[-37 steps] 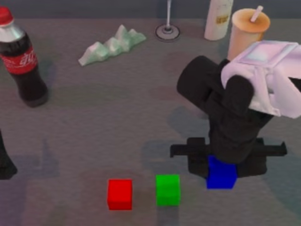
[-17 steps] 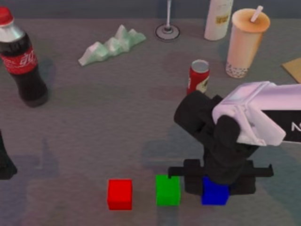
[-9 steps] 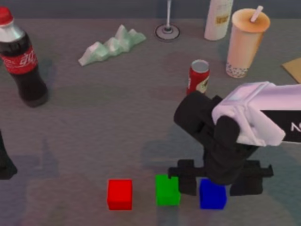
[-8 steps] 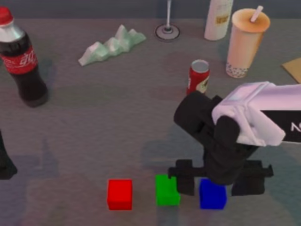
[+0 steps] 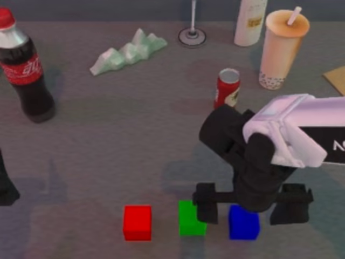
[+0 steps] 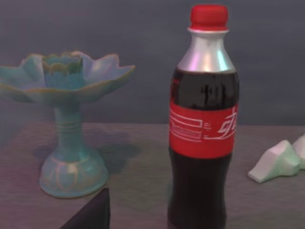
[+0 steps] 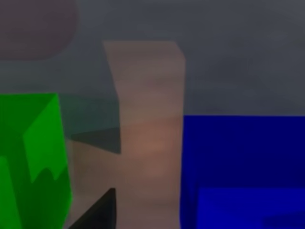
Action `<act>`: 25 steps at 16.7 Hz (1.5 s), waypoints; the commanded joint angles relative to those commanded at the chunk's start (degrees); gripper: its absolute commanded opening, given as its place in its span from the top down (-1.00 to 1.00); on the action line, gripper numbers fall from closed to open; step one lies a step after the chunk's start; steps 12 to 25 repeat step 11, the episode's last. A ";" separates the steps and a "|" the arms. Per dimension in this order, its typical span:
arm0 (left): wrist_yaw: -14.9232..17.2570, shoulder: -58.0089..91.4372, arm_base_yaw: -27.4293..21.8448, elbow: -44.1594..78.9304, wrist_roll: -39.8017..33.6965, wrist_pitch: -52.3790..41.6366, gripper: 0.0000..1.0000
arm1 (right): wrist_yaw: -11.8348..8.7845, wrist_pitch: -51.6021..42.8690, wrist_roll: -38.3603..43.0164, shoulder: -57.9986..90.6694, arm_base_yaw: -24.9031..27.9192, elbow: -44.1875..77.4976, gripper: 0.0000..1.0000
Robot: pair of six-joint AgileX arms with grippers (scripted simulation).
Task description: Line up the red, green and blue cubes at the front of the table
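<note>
The right gripper (image 5: 252,203) is held low at the front of the table (image 5: 108,151), its fingers spread wide on either side of the blue cube (image 5: 243,222), which rests on the surface, gripped by neither. The green cube (image 5: 190,218) is partly covered by one finger; the red cube (image 5: 137,222) lies further left in the same row. The left arm is cut off at the left edge.

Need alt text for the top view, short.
The right claw hangs open over the blue cube, the last in a front row with the red cube and green cube on the grey table. Behind stand a cola bottle, soda can and lidded cup; the left arm sits at the left edge.
</note>
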 joint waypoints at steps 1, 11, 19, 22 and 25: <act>0.00 0.00 0.00 0.00 0.00 0.00 -1.00 | 0.00 -0.19 -0.01 -0.05 0.04 0.17 -1.00; 0.00 0.00 0.00 0.00 0.00 0.00 -1.00 | -0.02 -15.70 -0.15 -5.82 0.51 9.88 -1.00; 0.00 0.00 0.00 0.00 0.00 0.00 -1.00 | -0.02 -15.70 -0.15 -5.82 0.51 9.88 -1.00; 0.00 0.00 0.00 0.00 0.00 0.00 -1.00 | -0.02 -15.70 -0.15 -5.82 0.51 9.88 -1.00; 0.00 0.00 0.00 0.00 0.00 0.00 -1.00 | -0.02 -15.70 -0.15 -5.82 0.51 9.88 -1.00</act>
